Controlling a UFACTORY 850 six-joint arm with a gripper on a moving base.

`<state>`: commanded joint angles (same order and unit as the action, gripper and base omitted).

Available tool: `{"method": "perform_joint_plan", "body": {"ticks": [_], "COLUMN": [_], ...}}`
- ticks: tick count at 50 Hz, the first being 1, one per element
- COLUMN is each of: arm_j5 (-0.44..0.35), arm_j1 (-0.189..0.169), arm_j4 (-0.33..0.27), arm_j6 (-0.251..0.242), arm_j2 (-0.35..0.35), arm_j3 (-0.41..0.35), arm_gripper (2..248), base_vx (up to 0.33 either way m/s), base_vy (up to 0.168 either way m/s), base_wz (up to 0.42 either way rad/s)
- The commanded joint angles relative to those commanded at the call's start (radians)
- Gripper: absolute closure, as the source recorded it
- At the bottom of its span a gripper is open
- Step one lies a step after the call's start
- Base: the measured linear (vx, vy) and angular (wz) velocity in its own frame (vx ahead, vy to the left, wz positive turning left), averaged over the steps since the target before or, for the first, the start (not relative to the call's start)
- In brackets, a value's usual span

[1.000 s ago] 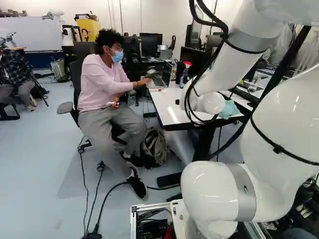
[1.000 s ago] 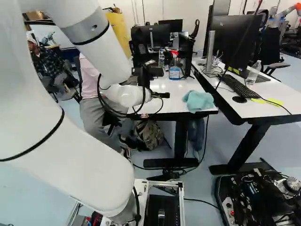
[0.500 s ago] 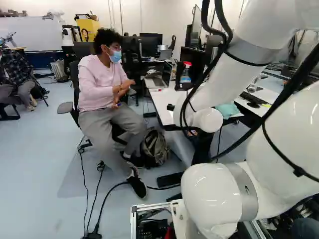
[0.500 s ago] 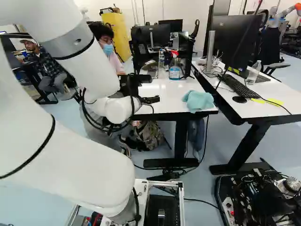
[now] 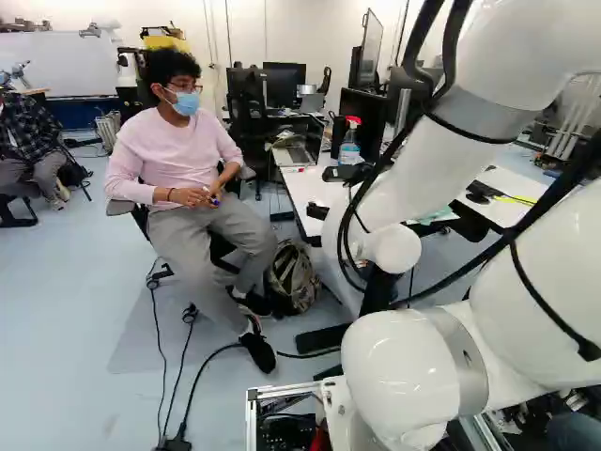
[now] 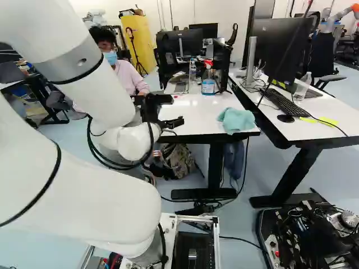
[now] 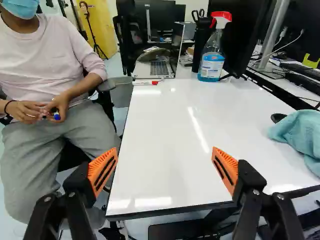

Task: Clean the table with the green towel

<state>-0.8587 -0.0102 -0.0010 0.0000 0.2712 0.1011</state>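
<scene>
On the white table (image 7: 170, 135), toward its near corner, the green towel (image 7: 299, 134) is seen lying bunched in a loose heap; in the wrist view it sits at about two o'clock from the gripper (image 7: 165, 172), well off to the side and not between the fingers. In the right base view the same towel (image 6: 236, 119) is found at roughly three o'clock from the gripper, near the table's front edge. Nothing is held: the two orange pads (image 7: 226, 169) are spread wide apart with only bare tabletop showing between them. The gripper is poised off the table's near edge, aimed along its length.

At the far end of the table, at about twelve o'clock, a spray bottle (image 7: 212, 47) and a laptop (image 7: 155, 62) are standing, with a red marker (image 7: 145, 82) just in front of the laptop. A person is seated beside the table at about ten o'clock, with a hand (image 7: 47, 107) in the lap, clear of the towel.

How far the cleaning has gone cannot be settled. The tabletop is glossy, and no marks or spills can be made out on it. A crumpled towel left loose on a clean-looking surface would suit a wipe already finished and the cloth let go, and equally a cloth waiting to be picked up.
</scene>
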Motion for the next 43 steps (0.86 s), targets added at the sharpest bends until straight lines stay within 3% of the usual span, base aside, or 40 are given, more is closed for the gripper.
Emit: {"method": "perform_joint_plan", "body": {"ticks": [43], "arm_j5": [-0.014], "arm_j1": [0.01], "arm_j4": [0.001], "arm_j6": [0.0], "arm_j2": [0.008], "arm_j3": [-0.014], "arm_gripper": [3], "base_vx": [0.0], "base_vy": [0.0], "base_wz": [0.0]}}
